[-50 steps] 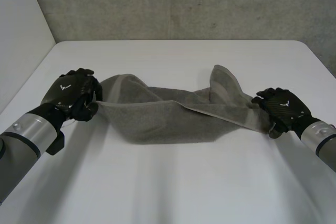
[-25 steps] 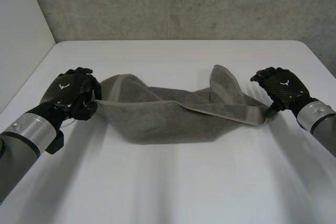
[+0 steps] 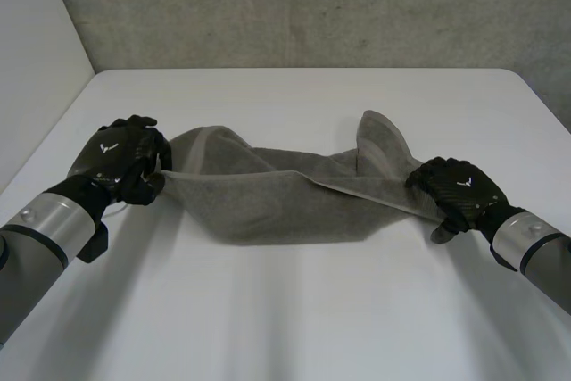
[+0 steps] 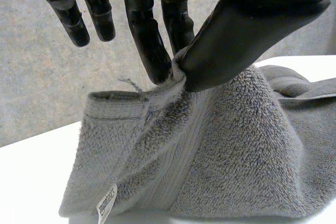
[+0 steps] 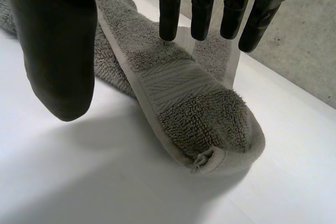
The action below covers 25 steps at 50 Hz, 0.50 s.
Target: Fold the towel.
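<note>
The white surface (image 3: pixel 294 310) runs back to a rough grey wall (image 3: pixel 312 6). Across the middle of the surface lies the grey towel (image 3: pixel 268 202), bunched into a long band that stretches between the two robot hands. It sags flat onto the surface along its near side, and a loose flap stands up towards its right end.

The left arm (image 3: pixel 45 229) reaches in from the near left corner and the right arm (image 3: pixel 535 247) from the near right.

The left robot hand (image 3: pixel 120 162) is at the towel's left end. In the left wrist view its thumb (image 4: pixel 236 40) and one finger (image 4: pixel 152 51) pinch the hemmed edge of the cloth (image 4: pixel 236 145) between them and hold that end raised. The other fingers hang straight, clear of the cloth.

The right robot hand (image 3: pixel 455 189) sits over the towel's right end. In the right wrist view its fingers (image 5: pixel 170 9) are straight and its thumb (image 5: pixel 58 56) is spread well apart, gripping nothing. The rolled end of the towel (image 5: pixel 205 114) lies on the surface under its palm. Whether the fingertips touch the cloth cannot be told.

A small white label (image 4: pixel 106 206) hangs from the towel's lower edge near the left robot hand.
</note>
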{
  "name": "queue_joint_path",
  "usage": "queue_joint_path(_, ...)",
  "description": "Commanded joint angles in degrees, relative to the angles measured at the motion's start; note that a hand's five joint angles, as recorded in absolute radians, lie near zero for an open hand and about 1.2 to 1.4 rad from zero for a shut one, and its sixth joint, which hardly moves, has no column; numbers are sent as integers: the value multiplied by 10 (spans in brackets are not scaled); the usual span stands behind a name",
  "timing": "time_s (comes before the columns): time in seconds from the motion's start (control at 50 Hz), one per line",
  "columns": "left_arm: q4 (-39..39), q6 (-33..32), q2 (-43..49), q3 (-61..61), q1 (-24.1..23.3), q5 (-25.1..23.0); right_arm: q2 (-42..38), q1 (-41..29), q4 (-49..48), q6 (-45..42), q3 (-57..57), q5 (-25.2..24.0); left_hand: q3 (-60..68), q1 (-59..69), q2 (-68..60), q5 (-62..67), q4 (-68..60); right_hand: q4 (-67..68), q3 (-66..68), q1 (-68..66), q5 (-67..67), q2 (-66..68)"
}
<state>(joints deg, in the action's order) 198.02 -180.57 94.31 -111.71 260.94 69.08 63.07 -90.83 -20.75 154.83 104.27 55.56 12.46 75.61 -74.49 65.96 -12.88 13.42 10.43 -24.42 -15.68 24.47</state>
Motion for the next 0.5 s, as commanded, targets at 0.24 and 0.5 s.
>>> queue_joint_path(0.24,0,0,0,-1,0,0,-46,-9,-5,1,-53,11,-25,44,-55,40,29,-34,-4,-84,-71,83)
queue_joint_path(0.5,0,0,0,-2,2,0,-68,-8,-6,0,-67,11,-25,44,-55,40,29,-34,-4,-85,-73,85)
